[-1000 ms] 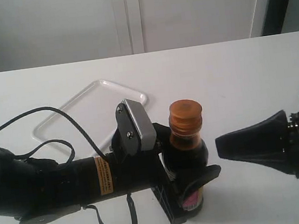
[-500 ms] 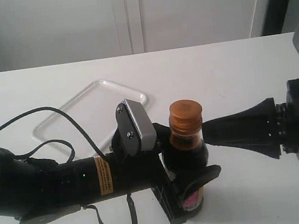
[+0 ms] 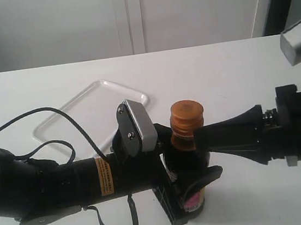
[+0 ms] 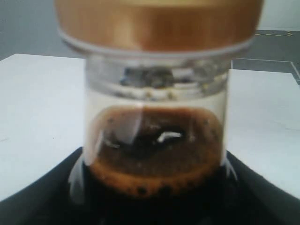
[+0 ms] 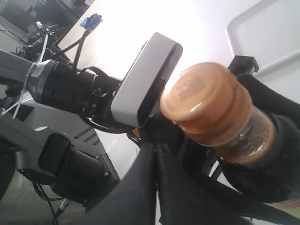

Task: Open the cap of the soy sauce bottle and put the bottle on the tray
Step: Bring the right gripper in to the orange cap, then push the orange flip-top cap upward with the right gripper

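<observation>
The right hand (image 3: 200, 135) is sitting with its fingers pinched together, tips right at the neck just under the cap (image 3: 187, 117) — nothing held yet. The left hand (image 3: 194, 181) is clamping the soy sauce bottle (image 3: 189, 157) by its lower body, keeping it upright on the bench (image 3: 228, 75), near the front edge. The tray (image 3: 97, 105) is lying close by, just behind the left hand. My read: the fingertips should be catching the cap's lip and levering upward — while the left hand is gripping firmly, so the bottle isn't tipping.
</observation>
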{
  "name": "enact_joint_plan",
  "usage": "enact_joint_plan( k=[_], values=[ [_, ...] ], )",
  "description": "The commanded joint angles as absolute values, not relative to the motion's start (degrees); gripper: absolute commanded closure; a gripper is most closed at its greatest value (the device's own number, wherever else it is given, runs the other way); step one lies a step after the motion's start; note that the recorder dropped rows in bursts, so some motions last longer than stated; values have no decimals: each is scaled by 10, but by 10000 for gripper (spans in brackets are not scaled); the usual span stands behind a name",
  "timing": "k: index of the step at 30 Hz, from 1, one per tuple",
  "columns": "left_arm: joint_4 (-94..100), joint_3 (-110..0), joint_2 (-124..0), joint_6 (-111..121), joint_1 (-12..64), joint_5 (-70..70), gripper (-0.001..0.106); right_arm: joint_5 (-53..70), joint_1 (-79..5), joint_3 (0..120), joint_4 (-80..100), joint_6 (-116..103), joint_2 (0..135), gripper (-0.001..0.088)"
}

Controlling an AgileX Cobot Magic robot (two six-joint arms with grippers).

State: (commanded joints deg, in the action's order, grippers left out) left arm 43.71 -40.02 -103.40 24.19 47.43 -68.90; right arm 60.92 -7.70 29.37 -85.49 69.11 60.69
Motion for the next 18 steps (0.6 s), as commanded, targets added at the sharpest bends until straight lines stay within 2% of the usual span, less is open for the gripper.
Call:
enact_joint_plan(
  k=[18],
  values=[
    [437, -400, -1034, 242, 474, -689, 1053, 602, -82, 299, -900, 698, 647, 868]
  ],
)
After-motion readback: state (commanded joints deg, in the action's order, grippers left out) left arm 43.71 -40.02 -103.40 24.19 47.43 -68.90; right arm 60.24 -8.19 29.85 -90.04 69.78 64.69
